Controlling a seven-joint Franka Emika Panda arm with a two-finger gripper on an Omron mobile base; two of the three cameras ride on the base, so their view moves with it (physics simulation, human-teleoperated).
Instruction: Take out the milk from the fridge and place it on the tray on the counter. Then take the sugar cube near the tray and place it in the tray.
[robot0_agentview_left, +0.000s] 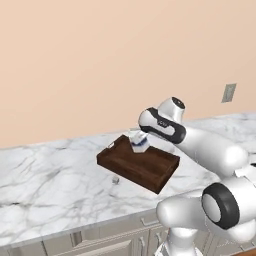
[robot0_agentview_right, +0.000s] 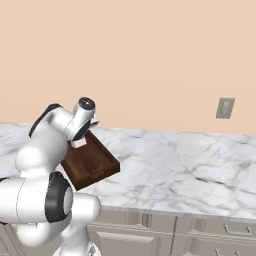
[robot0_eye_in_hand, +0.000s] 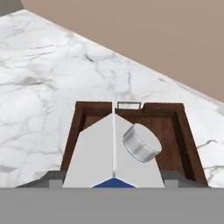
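The milk (robot0_agentview_left: 139, 142), a white gable-top carton with a dark blue band, is upright low over the far end of the tray (robot0_agentview_left: 150, 170). My gripper (robot0_agentview_left: 140, 136) comes at it from the right and is shut on it. In the hand view the carton's roof and round cap (robot0_eye_in_hand: 141, 142) sit between my fingertips (robot0_eye_in_hand: 51, 178), with the brown tray (robot0_eye_in_hand: 183, 131) beneath. Whether the carton touches the tray floor is unclear. The sugar cube (robot0_agentview_left: 115, 180) lies on the counter (robot0_agentview_left: 45, 170) just in front of the tray's left corner. The fridge is out of view.
The beige wall behind the counter carries a grey outlet (robot0_agentview_left: 229, 92). Marble top stretches left and right of the tray (robot0_agentview_right: 95, 167). Panelled cabinet drawers (robot0_agentview_right: 200, 240) run below the counter's front edge.
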